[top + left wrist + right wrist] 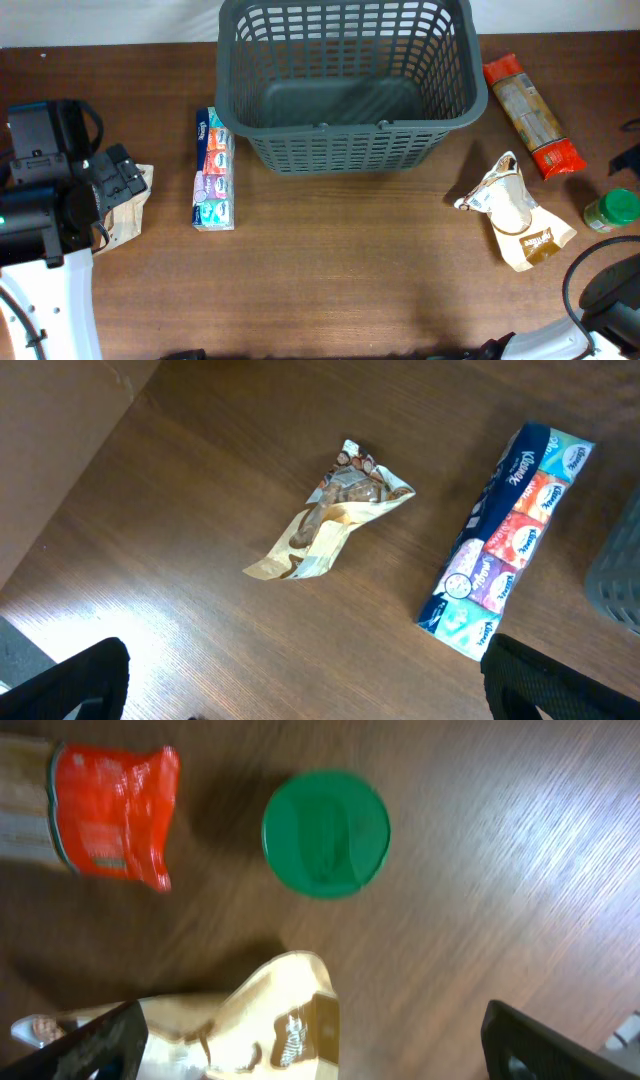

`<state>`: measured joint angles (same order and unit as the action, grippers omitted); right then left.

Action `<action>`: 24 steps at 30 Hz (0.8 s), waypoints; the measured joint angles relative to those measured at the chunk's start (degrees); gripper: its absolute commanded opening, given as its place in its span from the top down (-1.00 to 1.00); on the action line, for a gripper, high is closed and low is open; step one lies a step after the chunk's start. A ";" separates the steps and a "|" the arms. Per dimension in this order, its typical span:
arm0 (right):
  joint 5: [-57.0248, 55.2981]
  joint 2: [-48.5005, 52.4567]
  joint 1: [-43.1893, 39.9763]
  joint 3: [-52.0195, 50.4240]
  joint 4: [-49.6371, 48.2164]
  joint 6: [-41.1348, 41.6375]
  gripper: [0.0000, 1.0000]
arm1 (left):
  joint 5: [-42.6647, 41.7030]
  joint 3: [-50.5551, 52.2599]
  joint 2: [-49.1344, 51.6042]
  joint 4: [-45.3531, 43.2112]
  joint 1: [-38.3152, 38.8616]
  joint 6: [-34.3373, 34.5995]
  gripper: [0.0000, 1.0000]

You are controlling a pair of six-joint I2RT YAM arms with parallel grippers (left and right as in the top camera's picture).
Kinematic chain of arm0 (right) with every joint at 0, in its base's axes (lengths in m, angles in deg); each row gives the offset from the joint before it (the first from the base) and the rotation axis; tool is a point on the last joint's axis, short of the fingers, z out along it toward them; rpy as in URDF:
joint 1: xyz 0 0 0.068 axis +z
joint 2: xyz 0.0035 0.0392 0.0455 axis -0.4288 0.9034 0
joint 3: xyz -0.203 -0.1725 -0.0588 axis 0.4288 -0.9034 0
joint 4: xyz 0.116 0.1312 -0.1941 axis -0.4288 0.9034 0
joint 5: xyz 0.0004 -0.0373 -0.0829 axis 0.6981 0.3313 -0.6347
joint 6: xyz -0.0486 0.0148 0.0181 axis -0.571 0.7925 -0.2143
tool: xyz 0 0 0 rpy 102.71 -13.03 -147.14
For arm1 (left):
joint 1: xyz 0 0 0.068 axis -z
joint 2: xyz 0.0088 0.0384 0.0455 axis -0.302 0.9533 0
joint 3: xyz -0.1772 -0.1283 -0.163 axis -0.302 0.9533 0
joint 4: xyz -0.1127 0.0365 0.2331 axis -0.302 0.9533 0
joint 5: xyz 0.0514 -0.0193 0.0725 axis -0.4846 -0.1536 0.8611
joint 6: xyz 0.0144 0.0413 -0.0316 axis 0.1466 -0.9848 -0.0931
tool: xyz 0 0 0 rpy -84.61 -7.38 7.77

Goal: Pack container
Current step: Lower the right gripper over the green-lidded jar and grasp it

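While tissues (213, 170) lie just beside, container (345, 150) stands upright.

"Kleenex" reads on the tissue multipack (505, 540); the other labels are illegible.

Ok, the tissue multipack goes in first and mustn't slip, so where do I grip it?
Grip the tissue multipack from straight above, across its narrow width near the middle. It lies flat, long and slim, so a central hold should keep it level. The left gripper, open, is nearest. The basket crowds its far end, so probably stay clear of that.
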<state>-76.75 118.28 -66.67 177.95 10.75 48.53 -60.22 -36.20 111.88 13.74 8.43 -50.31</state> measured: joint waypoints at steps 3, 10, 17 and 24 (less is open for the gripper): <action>-1.25 0.00 0.07 0.00 -3.21 0.61 -0.97 | 0.00 0.00 0.00 0.26 0.00 0.02 -0.99; -2.25 0.00 -0.07 0.00 -6.12 1.20 -0.98 | 0.00 0.00 0.00 1.25 0.00 0.00 -0.99; -2.27 3.74 -0.50 0.00 -6.03 2.21 -0.97 | -0.02 0.00 0.00 1.29 0.00 0.02 -0.99; -2.27 9.68 -0.66 0.00 -6.16 2.45 -0.98 | 0.00 0.00 0.00 1.57 0.00 0.02 -0.99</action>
<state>-79.03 127.97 -67.32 177.95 4.59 50.98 -60.22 -36.20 111.88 15.31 8.43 -50.29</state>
